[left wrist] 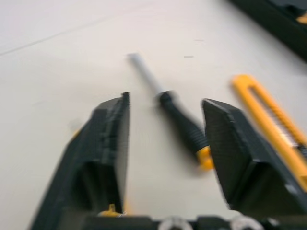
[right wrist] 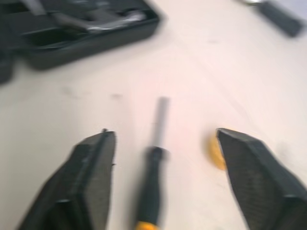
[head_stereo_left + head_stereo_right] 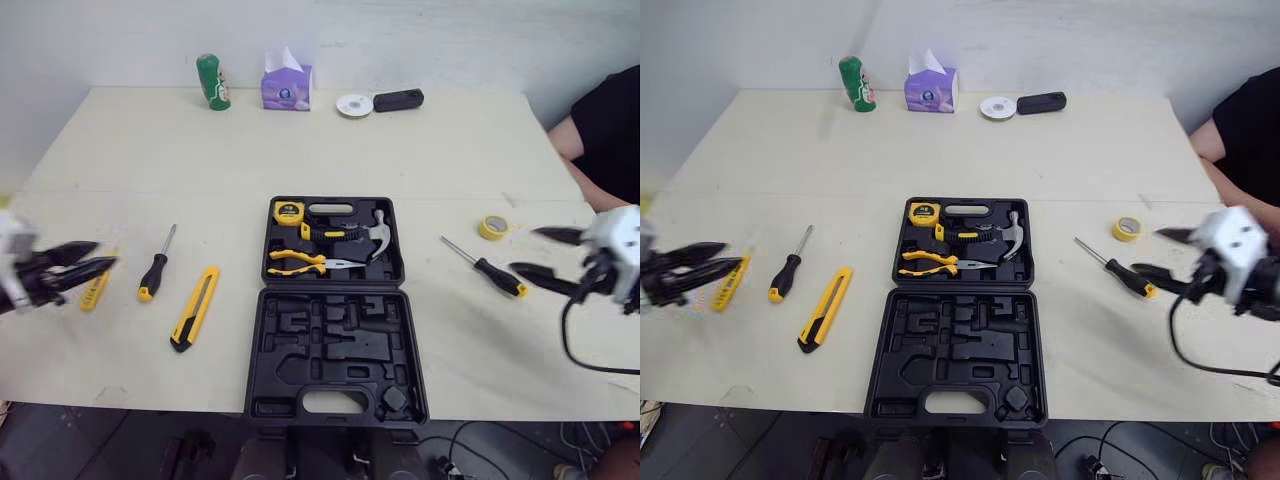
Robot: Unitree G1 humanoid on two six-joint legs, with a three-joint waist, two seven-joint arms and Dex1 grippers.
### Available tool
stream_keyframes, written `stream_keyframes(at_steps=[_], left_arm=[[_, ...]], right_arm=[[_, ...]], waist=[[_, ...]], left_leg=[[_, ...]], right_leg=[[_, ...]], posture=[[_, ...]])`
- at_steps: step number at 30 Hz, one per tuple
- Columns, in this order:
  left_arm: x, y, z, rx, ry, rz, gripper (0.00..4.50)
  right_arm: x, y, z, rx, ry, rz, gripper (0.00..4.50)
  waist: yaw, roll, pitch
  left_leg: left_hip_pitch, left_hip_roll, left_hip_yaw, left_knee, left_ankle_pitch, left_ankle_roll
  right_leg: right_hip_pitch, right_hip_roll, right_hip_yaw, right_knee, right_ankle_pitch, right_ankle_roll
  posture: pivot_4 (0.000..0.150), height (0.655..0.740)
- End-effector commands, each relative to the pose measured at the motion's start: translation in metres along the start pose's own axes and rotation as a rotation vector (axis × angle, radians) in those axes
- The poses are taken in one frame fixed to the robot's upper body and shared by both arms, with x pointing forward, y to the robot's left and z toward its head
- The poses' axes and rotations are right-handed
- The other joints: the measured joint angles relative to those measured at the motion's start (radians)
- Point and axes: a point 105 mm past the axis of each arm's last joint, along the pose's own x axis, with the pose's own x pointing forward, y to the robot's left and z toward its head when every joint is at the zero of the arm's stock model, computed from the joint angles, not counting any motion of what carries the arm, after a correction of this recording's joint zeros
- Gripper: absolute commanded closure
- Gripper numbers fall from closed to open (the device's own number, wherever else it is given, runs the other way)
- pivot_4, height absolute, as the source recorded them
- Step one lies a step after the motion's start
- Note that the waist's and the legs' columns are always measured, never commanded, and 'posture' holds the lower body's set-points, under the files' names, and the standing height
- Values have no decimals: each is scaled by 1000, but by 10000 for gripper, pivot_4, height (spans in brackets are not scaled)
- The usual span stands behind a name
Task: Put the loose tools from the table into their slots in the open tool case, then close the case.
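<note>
I see my left hand [image 3: 106, 253] spread before the left screwdriver [image 1: 184, 129] and my right hand [image 3: 525, 250] spread before the right screwdriver [image 2: 151, 182]; the head view adds the open tool case [image 3: 330, 330].

No writing can be read anywhere. The green can [image 3: 212, 81] and the purple tissue box [image 3: 286, 87] at the far edge of the table carry print - too small to make out - and so does the tape measure [image 3: 289, 211] in the case.
</note>
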Motion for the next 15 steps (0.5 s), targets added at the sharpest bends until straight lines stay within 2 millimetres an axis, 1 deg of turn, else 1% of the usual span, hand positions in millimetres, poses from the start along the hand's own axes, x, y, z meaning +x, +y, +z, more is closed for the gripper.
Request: stream_keyframes(at_steps=[1, 2, 3, 5, 8, 10, 11, 13, 15], left_arm=[[-45, 44, -14, -21, -90, 295, 3209], [-60, 53, -23, -50, -93, 370, 642], [-69, 58, -28, -68, -95, 414, 642], [-85, 68, -30, -94, -124, 505, 642], [-108, 73, -46, -89, -40, 581, 642], [-118, 77, -53, -90, 0, 626, 642], [-121, 78, -55, -90, 10, 641, 642], [-126, 79, -57, -99, 8, 664, 642], [-128, 79, -61, -96, 33, 669, 642]], right_arm=[[-35, -26, -13, -32, -14, -169, 0], [-46, -28, -25, -47, 27, -200, 0], [-53, -29, -33, -57, 53, -215, 0], [-63, -30, -38, -95, 46, -237, 0], [-89, -37, -63, -38, 89, -348, 0], [-104, -40, -79, 41, 107, -409, 0], [-109, -40, -83, 63, 111, -425, 0], [-117, -42, -92, 64, 129, -480, 0], [-123, -37, -103, 63, 156, -504, 0]], waist=[[3, 0, 0], [4, 0, 0], [4, 0, 0], [5, 0, 0], [3, -2, 0], [3, -3, -1], [3, -3, -1], [1, -3, -1], [-3, -3, -1]], left_leg=[[0, 0, 0, 0, -1, 1], [0, 0, 0, 0, -2, 0], [0, 0, 0, -1, -3, 0], [0, 0, 1, -2, -3, 0], [0, -1, 4, -2, -4, 2], [2, -1, 4, -2, -6, 1], [3, -1, 4, -2, -9, -3], [3, -1, 4, -2, -10, -3], [3, -1, 4, -2, -9, -4]], right_leg=[[0, -1, 0, 0, 0, 0], [0, -1, 0, 0, 0, 0], [-1, -1, 0, 0, 0, 0], [-1, -1, -1, 0, 0, 0], [-1, -3, 0, -1, 1, 2], [0, -4, 1, -2, 1, 2], [0, -4, 1, -2, 1, 2], [0, -5, 2, -2, 1, 2], [0, -5, 2, -1, 1, 2]], posture=[[1500, 7400], [1500, 7400], [1500, 7400], [1500, 7400], [1500, 7400], [1500, 7400], [1500, 7400], [1500, 7400], [1500, 7400]])
